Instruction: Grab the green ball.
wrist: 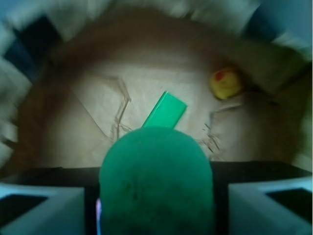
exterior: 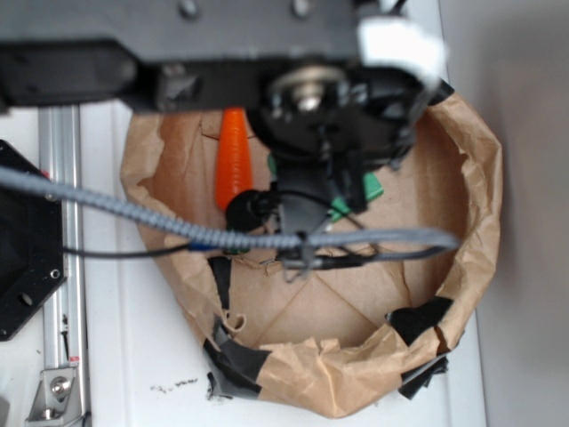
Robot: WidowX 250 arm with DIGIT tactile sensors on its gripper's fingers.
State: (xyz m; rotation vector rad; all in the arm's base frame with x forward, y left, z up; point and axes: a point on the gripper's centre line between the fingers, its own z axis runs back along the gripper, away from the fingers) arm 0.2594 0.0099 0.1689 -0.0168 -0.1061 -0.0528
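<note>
The green ball [wrist: 156, 176] fills the lower middle of the wrist view, dark green and faintly dimpled in the shadow. It sits between the two jaws, which press on its left and right sides. My gripper [wrist: 156, 200] is shut on it and holds it above the floor of the brown paper bag [wrist: 88, 112]. In the exterior view my arm and gripper [exterior: 311, 209] hang over the middle of the bag [exterior: 356, 374] and hide the ball.
A flat green block [wrist: 165, 111] lies on the bag floor below the ball; it also shows in the exterior view [exterior: 366, 194]. A yellow rubber duck [wrist: 226, 82] sits by the bag wall. An orange carrot [exterior: 233, 160] lies at the back left. A grey cable [exterior: 178, 227] crosses the bag.
</note>
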